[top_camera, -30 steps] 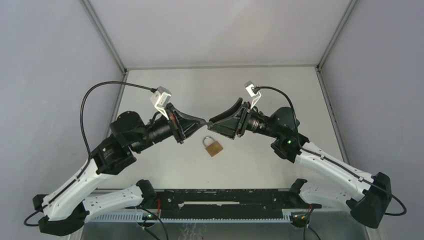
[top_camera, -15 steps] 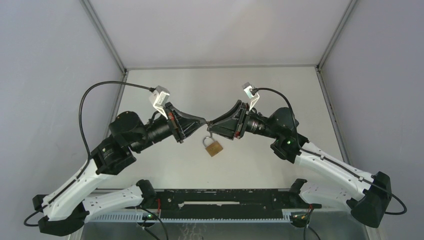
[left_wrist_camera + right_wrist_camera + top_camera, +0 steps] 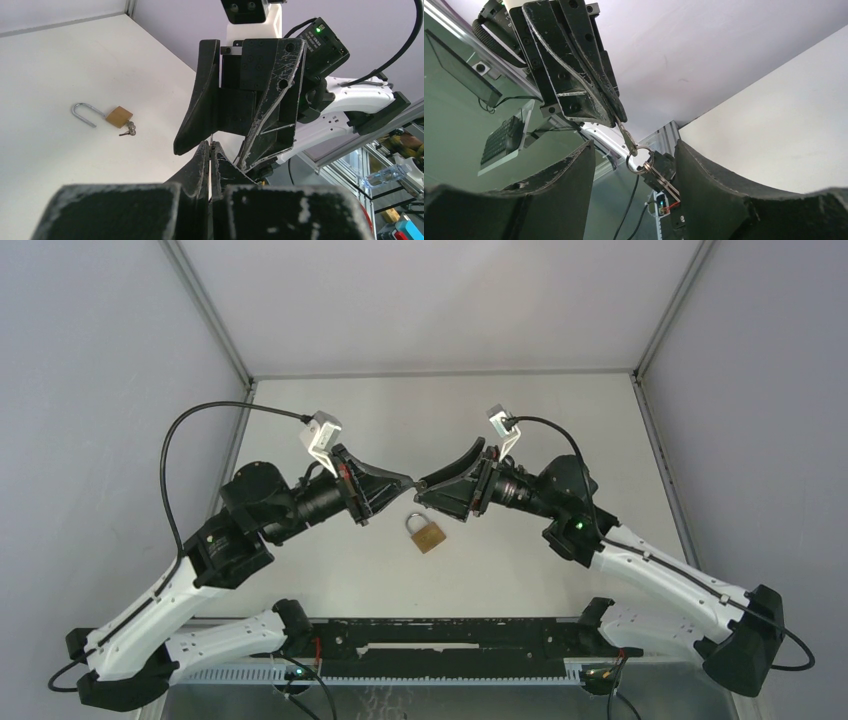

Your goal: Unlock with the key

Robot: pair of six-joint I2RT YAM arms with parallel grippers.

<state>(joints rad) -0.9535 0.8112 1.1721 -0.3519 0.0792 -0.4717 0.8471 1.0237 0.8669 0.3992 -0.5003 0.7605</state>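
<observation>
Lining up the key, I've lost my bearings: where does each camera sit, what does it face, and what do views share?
Top external: above, behind the bases, looking down at the table; both arms, left pincer facing right pincer near the padlock.
Left wrist: on the left arm, facing along its shut fingers to the right pincer; padlock beyond.
Right wrist: on the right arm, looking between its open fingers at the left pincer holding the key.
Shared: top and left wrist show the padlock; each wrist sees the other pincer.

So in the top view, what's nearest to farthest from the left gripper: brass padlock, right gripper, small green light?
1. Right gripper, right beside the left gripper.
2. Brass padlock, lower down, in the middle.
3. Small green light, far right, on the arm.
</observation>
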